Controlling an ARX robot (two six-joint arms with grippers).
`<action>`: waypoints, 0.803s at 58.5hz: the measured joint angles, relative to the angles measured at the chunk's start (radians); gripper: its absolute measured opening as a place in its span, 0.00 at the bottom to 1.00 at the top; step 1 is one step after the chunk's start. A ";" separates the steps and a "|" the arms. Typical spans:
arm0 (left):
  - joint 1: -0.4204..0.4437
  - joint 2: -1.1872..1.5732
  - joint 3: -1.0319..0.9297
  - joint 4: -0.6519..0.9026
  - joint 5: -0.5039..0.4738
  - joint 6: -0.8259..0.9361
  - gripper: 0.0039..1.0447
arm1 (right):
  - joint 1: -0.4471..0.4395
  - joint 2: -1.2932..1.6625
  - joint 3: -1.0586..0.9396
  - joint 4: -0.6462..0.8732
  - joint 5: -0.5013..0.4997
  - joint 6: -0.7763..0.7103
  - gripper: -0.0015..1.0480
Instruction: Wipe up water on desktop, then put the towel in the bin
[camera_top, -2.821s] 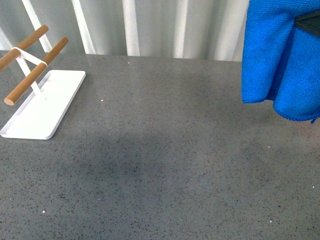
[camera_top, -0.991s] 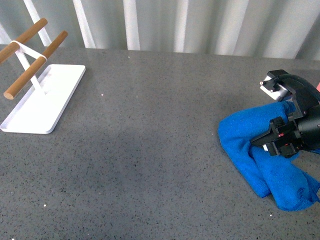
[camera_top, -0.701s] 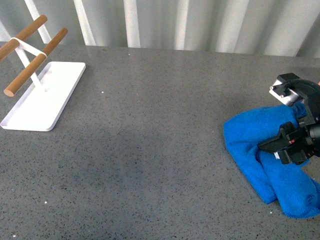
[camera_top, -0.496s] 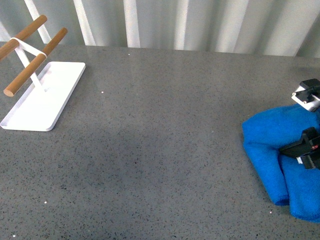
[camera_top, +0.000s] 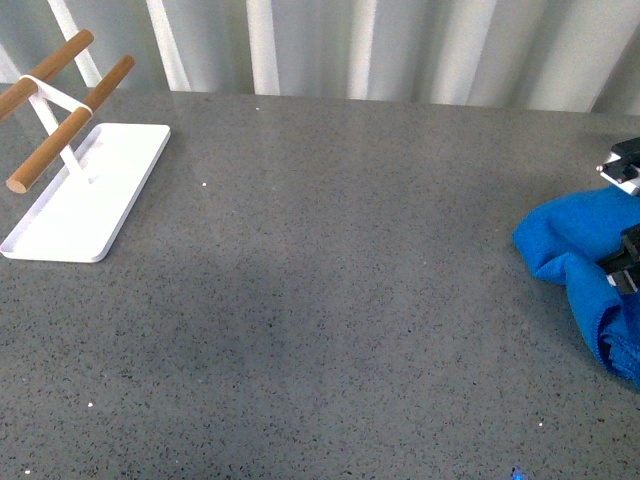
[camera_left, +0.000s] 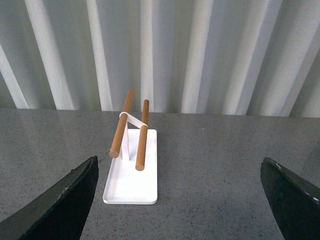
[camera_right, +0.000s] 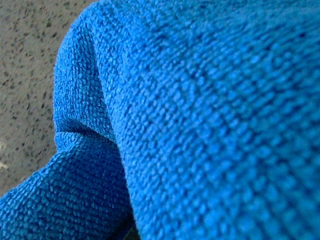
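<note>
Front view first: the towel (camera_top: 572, 238) sits bunched on the desktop (camera_top: 330, 300) far out at three o'clock, bright blue, folded over itself, with part of it running off the edge of the picture. Dark parts of the right gripper (camera_top: 630, 262) poke in right against the cloth, touching it, and a pale piece of the arm shows just above. The right gripper is holding the cloth. Its wrist camera is no help: ribbed blue towel (camera_right: 200, 110) fills nearly everything, with a sliver of speckled desktop (camera_right: 25, 60) at one corner.

Over at ten o'clock stands the white tray (camera_top: 90, 215), flat on the stone, carrying a rack of two wooden bars (camera_top: 65, 145) on a white upright.

The left gripper (camera_left: 178, 161) is spread wide, with nothing between its dark fingers (camera_left: 65, 200), and it hangs above the desktop facing that same tray (camera_left: 131, 187) and bars (camera_left: 142, 135). A ribbed pale wall (camera_top: 400, 50) closes off twelve o'clock. A darker patch (camera_top: 250, 310) lies mid-desktop; damp or shade, I cannot tell.
</note>
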 joint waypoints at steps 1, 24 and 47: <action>0.000 0.000 0.000 0.000 0.000 0.000 0.94 | 0.005 0.007 0.016 -0.006 0.006 0.000 0.04; 0.000 0.000 0.000 0.000 0.000 0.000 0.94 | 0.163 0.184 0.362 -0.080 0.018 0.029 0.04; 0.000 0.000 0.000 0.000 0.000 0.000 0.94 | 0.368 0.160 0.348 -0.100 -0.067 0.030 0.04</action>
